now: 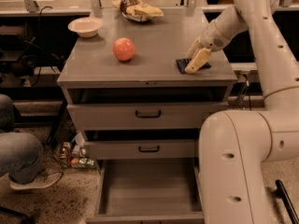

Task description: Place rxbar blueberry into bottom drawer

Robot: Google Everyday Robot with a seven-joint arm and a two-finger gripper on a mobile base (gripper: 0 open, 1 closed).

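The rxbar blueberry [181, 65], a small flat dark navy wrapper, lies on the cabinet top near its front right corner. My gripper [189, 62] reaches down from the right and sits right over the bar. It is closing, with one cream finger on either side of the bar, and it covers the bar's middle. The bottom drawer [147, 185] is pulled out below, showing a plain grey floor with nothing in it.
A pink ball [124, 49] sits mid-top, a white bowl [85, 26] at the back left, and a yellow-brown chip bag [136, 8] at the back. The two upper drawers [148, 114] are nearly shut. My arm's body [243, 162] stands right of the open drawer. A person's leg [18, 155] and cans [72, 154] are on the left.
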